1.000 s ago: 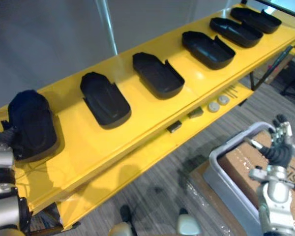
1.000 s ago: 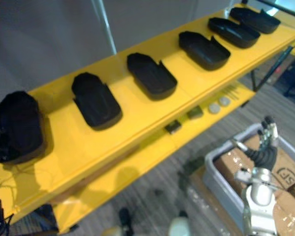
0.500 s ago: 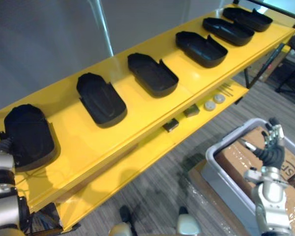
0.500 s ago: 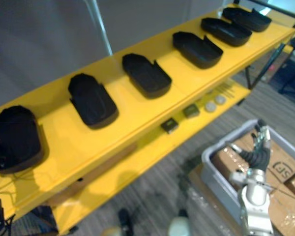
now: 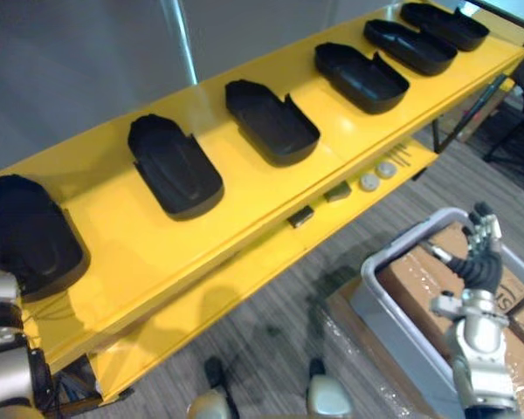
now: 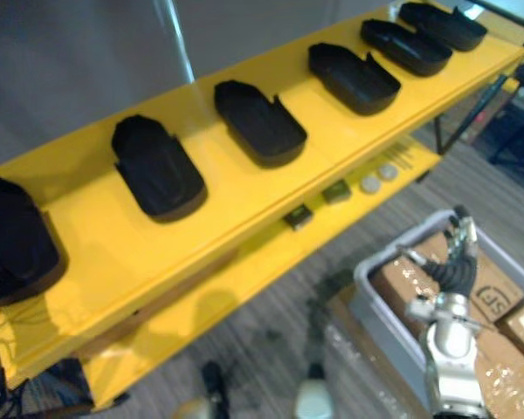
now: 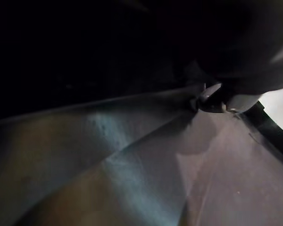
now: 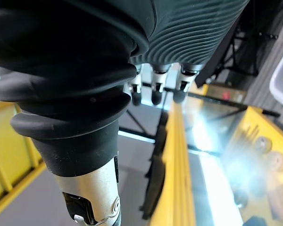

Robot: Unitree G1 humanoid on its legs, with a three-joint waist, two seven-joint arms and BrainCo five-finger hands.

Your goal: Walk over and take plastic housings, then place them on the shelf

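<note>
Several black plastic housings lie in a row on the yellow shelf [image 5: 244,196], among them one at the middle [image 5: 271,122] and one left of it [image 5: 173,166]. The leftmost housing [image 5: 26,231] rests at the shelf's left end. My left arm [image 5: 0,349] reaches up to it from below, and the hand is hidden behind it. The left wrist view looks very close onto that dark housing [image 7: 108,47]. My right hand [image 5: 479,257] hangs open and holds nothing, over the grey bin at the lower right. Its straight fingers [image 8: 153,92] show in the right wrist view.
The lower yellow shelf [image 5: 244,279] carries two small blocks [image 5: 300,216] and two round discs [image 5: 375,175]. A grey bin [image 5: 389,297] with cardboard boxes [image 5: 424,279] stands on the floor at the right. A metal post [image 5: 176,39] rises behind the shelf.
The whole picture has shifted as the camera moved, so the leftmost housing now sits at the left edge. My right hand stays over the bin.
</note>
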